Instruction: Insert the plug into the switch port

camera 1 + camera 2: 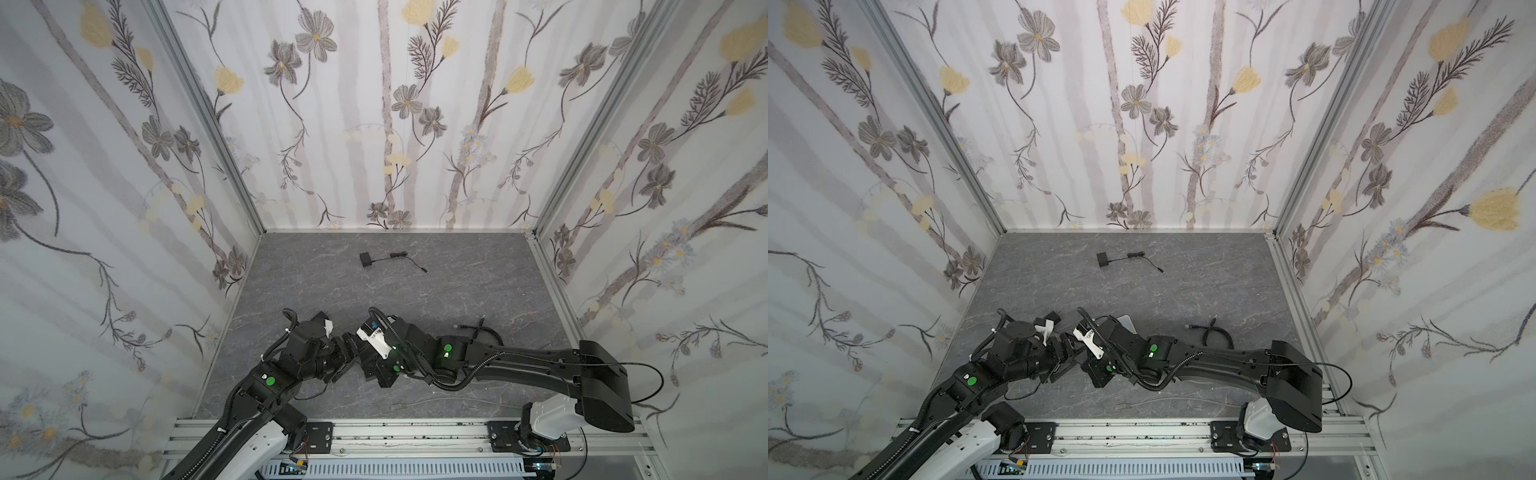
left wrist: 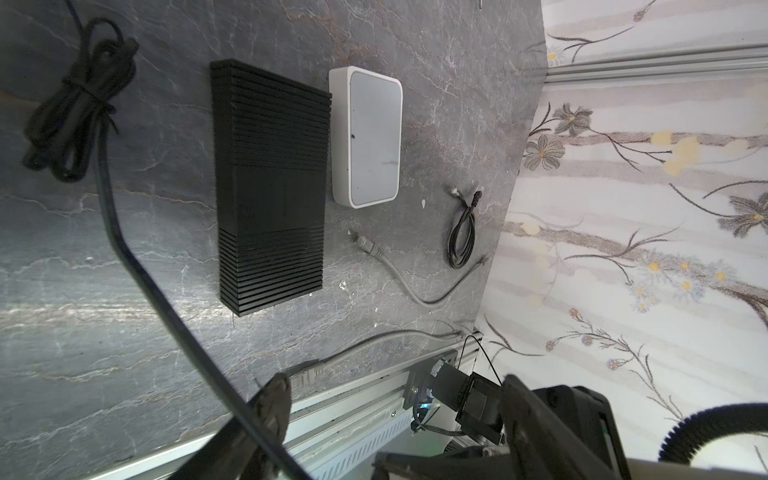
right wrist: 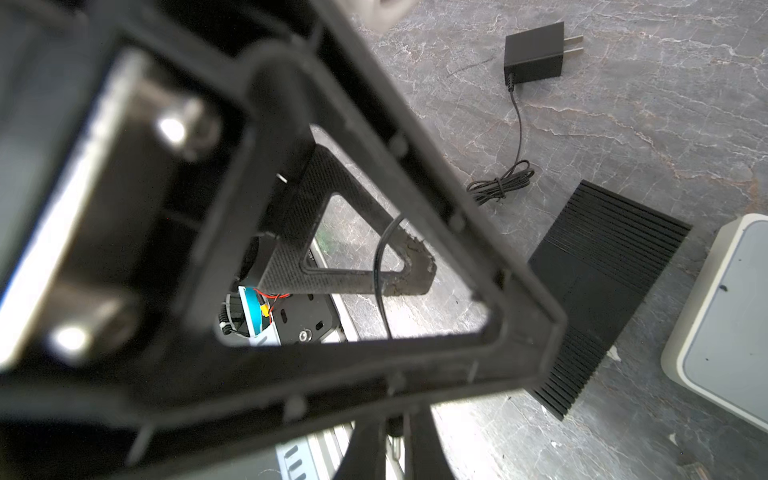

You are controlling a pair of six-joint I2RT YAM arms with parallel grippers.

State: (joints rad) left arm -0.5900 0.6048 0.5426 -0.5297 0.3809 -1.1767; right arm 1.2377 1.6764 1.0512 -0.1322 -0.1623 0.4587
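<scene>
Left pincer [image 2: 395, 386] is wide, with nothing between its fingers. A thin black cord [image 2: 109, 216] crosses just in front of one finger [image 2: 276, 399]. Right pincer [image 3: 386, 444] is closed tight. The cord runs toward its tips, but a blurred black frame close to the lens covers the contact, so can't tell if it's pinched. Both pincers sit nose to nose, low centre in both top views. Switch [image 2: 365, 137] lies flat on the worktop [image 1: 457, 291], long side against a black ribbed box [image 2: 270, 183]. In a top view only its pale corner [image 1: 1126, 322] peeks out behind the right wrist, lower centre. Port doesn't show on any side face in view. Plug end of the cord: can't locate. Cord leads to a tied bundle [image 3: 500, 187] and the adapter [image 1: 365, 259], by the left wrist in the top views. Grey cable [image 2: 399, 282] lies loose by the switch's short end, one connector [image 2: 368, 245] pointing at it but apart. Black coil [image 1: 482, 332] sits right of the right wrist.
</scene>
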